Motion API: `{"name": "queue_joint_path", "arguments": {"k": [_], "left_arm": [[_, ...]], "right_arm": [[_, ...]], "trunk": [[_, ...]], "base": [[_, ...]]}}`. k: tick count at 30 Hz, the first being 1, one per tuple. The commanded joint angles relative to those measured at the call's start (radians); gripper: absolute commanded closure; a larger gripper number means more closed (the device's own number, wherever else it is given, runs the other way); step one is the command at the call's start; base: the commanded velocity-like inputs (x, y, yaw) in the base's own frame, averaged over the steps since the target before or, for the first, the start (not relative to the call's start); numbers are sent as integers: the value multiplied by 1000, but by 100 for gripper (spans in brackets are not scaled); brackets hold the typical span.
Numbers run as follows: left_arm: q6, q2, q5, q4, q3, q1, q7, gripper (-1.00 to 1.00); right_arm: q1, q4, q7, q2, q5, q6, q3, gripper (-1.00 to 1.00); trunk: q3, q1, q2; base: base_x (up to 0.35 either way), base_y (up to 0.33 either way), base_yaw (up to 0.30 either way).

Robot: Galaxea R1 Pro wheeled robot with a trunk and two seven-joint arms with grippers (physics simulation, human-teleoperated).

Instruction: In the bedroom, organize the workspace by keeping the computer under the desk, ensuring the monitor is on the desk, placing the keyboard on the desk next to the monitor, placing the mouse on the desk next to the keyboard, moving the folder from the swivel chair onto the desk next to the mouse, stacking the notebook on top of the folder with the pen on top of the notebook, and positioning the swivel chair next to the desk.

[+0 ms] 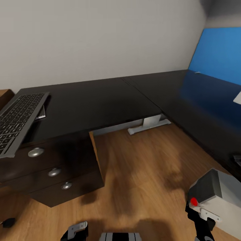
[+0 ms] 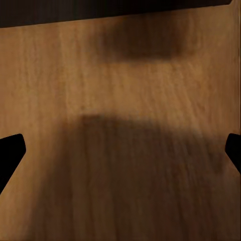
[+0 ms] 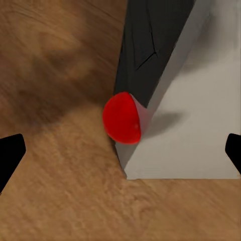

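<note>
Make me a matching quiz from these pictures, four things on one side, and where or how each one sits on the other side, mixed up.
Things:
1. keyboard
2. computer
3. blue back panel
4. round silver knobs

Places or states:
A. standing upright behind the far right stretch of the desk
B. on the dark drawer fronts under the desk's left end
C. low over the wood floor, by the right gripper, red dot showing
D. tilted at the desk's left end, overhanging the front edge

Pairs: 1-D, 2-C, 3-A, 4-B
</note>
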Motion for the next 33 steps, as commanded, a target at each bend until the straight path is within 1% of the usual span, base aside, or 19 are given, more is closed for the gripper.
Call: {"name": "queue_joint_path", "arguments": {"k": [1, 8, 33], "left_arm": [[-4, 1, 9, 0, -6, 0, 6, -100], [-4, 1, 9, 0, -7, 0, 6, -100], [-4, 1, 9, 0, -7, 0, 4, -100]], "right_arm": [[0, 0, -1, 0, 5, -2, -5, -100], [0, 0, -1, 0, 5, -2, -5, -100], [0, 0, -1, 0, 5, -2, -5, -100]], "trunk": [[-1, 0, 0], [-1, 0, 0], [-1, 0, 0]], "base": [[173, -132, 0], [82, -60, 0], [18, -38, 0]]}}
